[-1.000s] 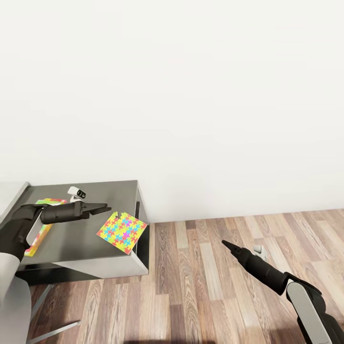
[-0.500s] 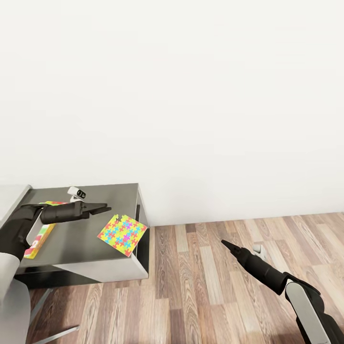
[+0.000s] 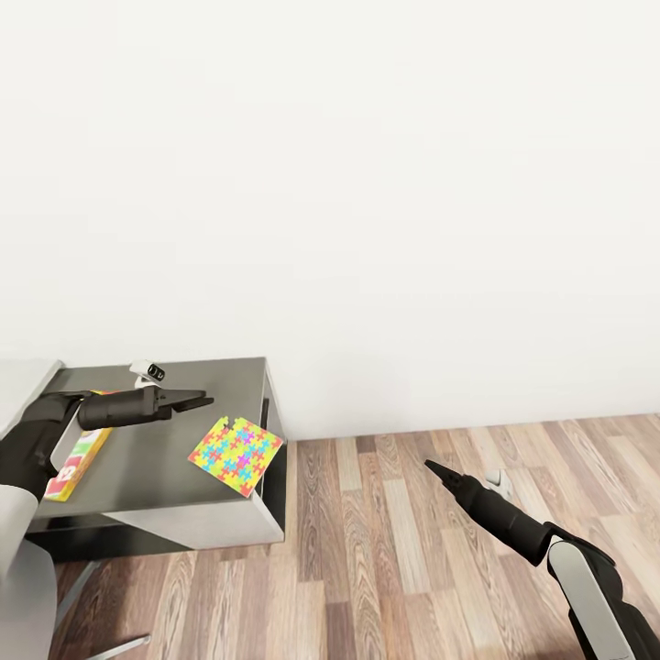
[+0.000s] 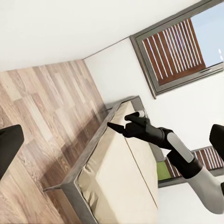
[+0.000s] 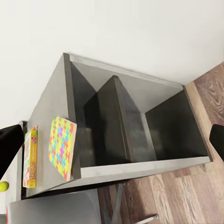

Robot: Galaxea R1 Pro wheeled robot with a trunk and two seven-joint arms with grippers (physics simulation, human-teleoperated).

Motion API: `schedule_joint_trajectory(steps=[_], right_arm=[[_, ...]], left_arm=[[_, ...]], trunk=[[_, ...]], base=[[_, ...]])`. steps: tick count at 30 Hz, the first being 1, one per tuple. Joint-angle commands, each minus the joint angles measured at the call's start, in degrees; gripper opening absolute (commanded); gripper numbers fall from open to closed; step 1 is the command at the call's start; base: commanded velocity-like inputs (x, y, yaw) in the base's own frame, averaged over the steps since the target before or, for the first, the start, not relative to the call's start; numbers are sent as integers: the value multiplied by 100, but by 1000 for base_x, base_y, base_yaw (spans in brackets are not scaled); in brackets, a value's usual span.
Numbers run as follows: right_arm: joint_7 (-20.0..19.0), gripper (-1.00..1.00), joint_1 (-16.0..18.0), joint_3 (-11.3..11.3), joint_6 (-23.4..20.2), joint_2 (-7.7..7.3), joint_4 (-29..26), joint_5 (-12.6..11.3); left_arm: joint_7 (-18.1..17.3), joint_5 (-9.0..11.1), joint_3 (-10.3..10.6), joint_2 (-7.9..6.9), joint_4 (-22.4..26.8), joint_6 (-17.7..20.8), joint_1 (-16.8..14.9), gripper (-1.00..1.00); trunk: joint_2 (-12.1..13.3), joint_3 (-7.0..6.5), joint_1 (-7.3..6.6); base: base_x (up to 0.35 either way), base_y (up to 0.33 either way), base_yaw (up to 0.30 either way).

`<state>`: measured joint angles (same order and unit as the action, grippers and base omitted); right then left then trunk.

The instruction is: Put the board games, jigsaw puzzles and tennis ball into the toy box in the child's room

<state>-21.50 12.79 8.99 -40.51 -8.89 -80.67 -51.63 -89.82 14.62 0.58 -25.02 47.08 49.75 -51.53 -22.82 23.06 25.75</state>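
Observation:
One jigsaw puzzle (image 3: pixel 236 454) lies flat at the near right corner of the dark grey cabinet top (image 3: pixel 165 458), which belongs to the table. A yellow-green board game (image 3: pixel 78 456) lies at the top's left side. My left gripper (image 3: pixel 206 400) hovers open above the top, between the two, holding nothing. My right gripper (image 3: pixel 431 467) hangs open and empty over the wood floor, well right of the cabinet. The right wrist view shows the puzzle (image 5: pixel 62 147), the board game (image 5: pixel 31 157) and the tennis ball (image 5: pixel 3 186) beyond it. The toy box is out of view.
The small white device (image 3: pixel 148 371) seen over the cabinet top is my left wrist camera. The cabinet's side has open dark shelves (image 5: pixel 135 126). The pale desk top (image 3: pixel 18 385) adjoins at left. The bed (image 4: pixel 116 182) and a dark-framed window (image 4: pixel 182 44) lie behind the right arm.
The whole head view has shifted a little, so the cabinet sits slightly lower and further right in the picture. Both arms hold the same pose.

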Motion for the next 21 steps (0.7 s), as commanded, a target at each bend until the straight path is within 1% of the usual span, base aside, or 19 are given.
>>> schedule_joint_trajectory(steps=[1, 14, 21], right_arm=[[-13, 100, 4, 11, -36, -1, -2, -10], [-20, 100, 4, 27, -45, -5, -1, -8], [-16, 100, 4, 22, -44, -1, -1, -6]], left_arm=[[-18, 5, 8, -3, -2, 61, -4, 100], [-18, 6, 17, 6, -2, 78, -3, 100], [-18, -2, 12, 47, -5, 78, -3, 100]], trunk=[[-9, -1, 3], [-9, -125, 3], [-9, -192, 3]], base=[[0, 0, 0], [0, 0, 0], [0, 0, 0]])
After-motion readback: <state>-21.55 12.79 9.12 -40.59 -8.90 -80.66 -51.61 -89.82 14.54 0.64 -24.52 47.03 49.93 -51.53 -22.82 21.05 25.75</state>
